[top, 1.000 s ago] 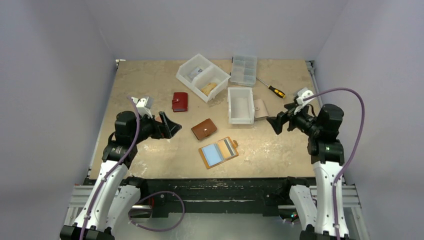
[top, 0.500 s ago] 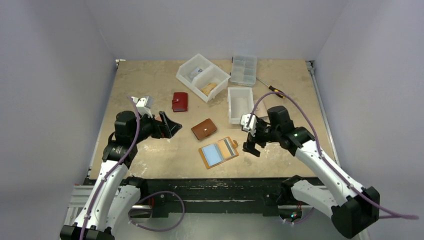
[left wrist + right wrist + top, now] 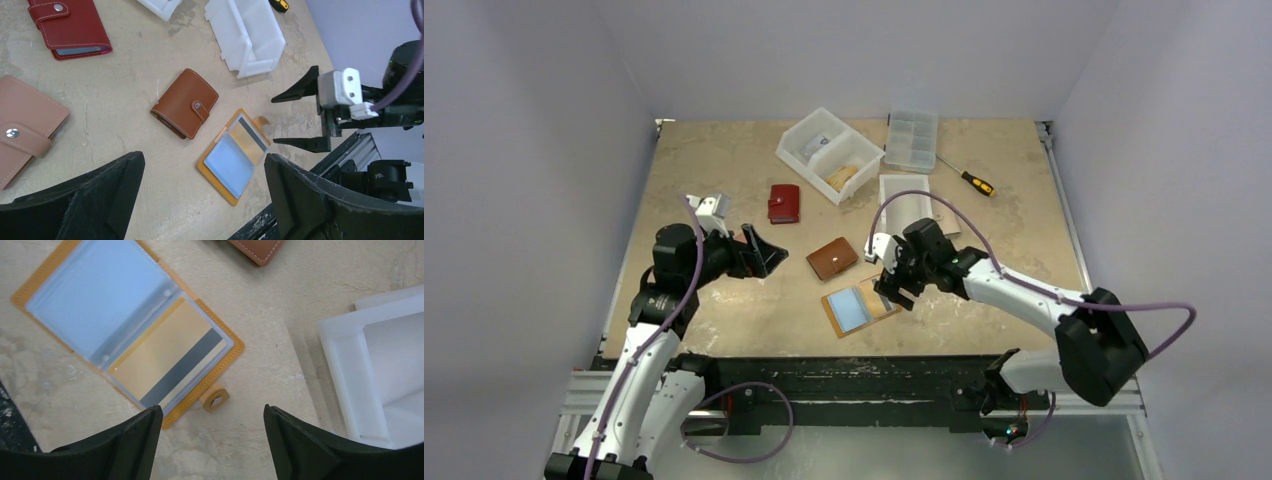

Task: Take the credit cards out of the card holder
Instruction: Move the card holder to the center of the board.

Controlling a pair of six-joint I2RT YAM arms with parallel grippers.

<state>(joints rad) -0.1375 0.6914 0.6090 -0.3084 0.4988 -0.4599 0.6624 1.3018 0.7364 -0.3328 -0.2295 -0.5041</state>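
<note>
Open yellow card holder [image 3: 860, 307] lies flat near the front edge of the counter [image 3: 724, 170]. A light blue card [image 3: 848, 312] shows in its left page. Right tool [image 3: 892, 287] hangs over the holder's right page, hiding most of it. Left tool [image 3: 762, 252], jaws spread, sits well apart to the left. Brown wallet [image 3: 832, 258] is just behind the holder, red wallet [image 3: 784, 203] farther back. Divided white bin [image 3: 830, 154], clear box [image 3: 912, 140] and screwdriver [image 3: 969, 179] at rear.

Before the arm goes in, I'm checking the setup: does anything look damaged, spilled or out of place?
Nothing stands out. The open yellow card holder lies flat, cards still sleeved; the brown wallet beside it is closed and intact.
</note>
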